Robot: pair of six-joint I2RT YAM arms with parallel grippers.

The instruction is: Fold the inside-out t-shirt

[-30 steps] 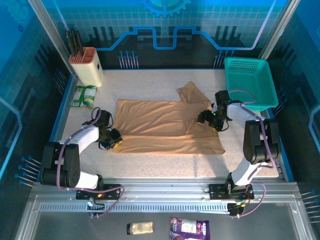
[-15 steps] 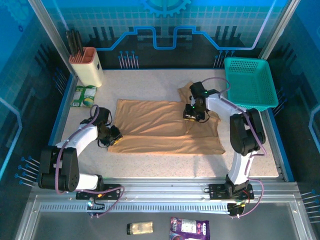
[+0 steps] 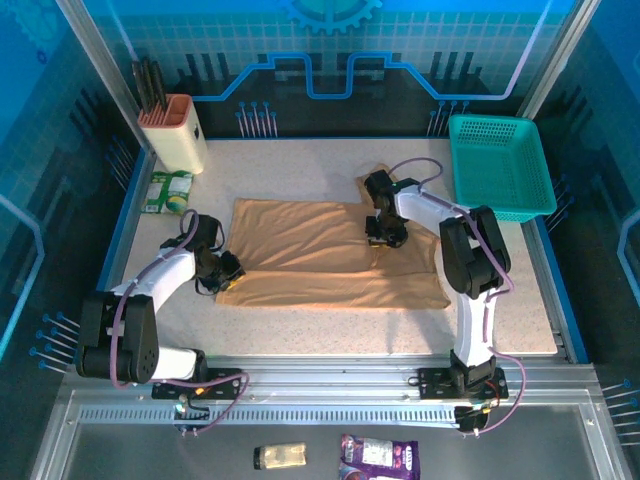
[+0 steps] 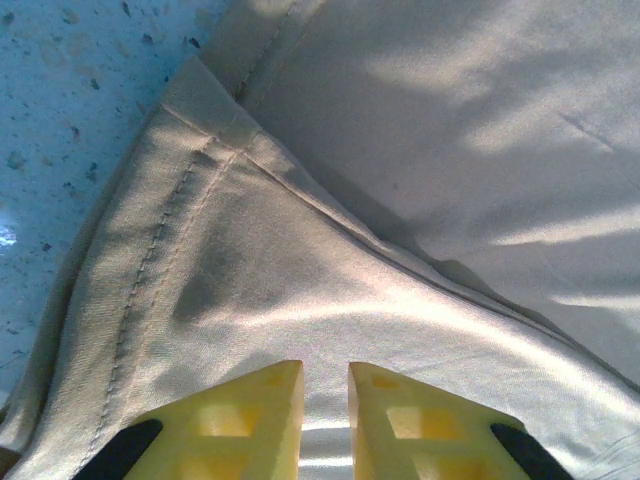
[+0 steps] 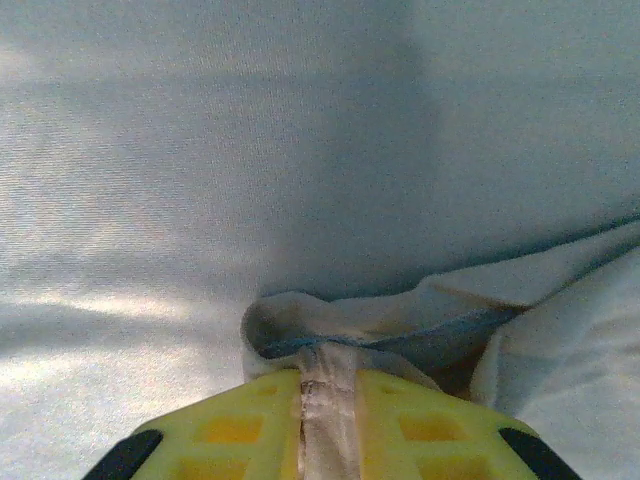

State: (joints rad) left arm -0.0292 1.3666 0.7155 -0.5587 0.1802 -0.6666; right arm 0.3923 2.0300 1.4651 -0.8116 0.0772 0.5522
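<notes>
The right hand (image 3: 385, 232) has swung in from the basket side, over the sleeve and onto the body of the inside-out t-shirt (image 3: 320, 255), and its fingers have gone from wide apart to pinched together; the left hand (image 3: 228, 275) has barely shifted from the shirt's near corner.

Up close on the right wrist view: the right hand (image 5: 328, 385) is clamped on a raised fold of the inside-out t-shirt (image 5: 200, 200); a narrow strip of hem is squeezed between the two yellow fingers; a small puckered loop of fabric stands just ahead of the tips; flat cloth runs on beyond that.

Over to the left wrist view: the left hand (image 4: 325, 375) has its fingers nearly together, with a thin slot between them and cloth seen through it; it is over the inside-out t-shirt (image 4: 420, 180) beside a stitched hem corner; ahead and to the left of the tips is bare speckled surface (image 4: 60, 80).

From above, the shirt lies spread flat on the surface (image 3: 300, 170) between the two hands; one sleeve sticks out just beyond the right hand; the teal basket (image 3: 500, 165) sits well apart, off to that hand's right and farther out.
</notes>
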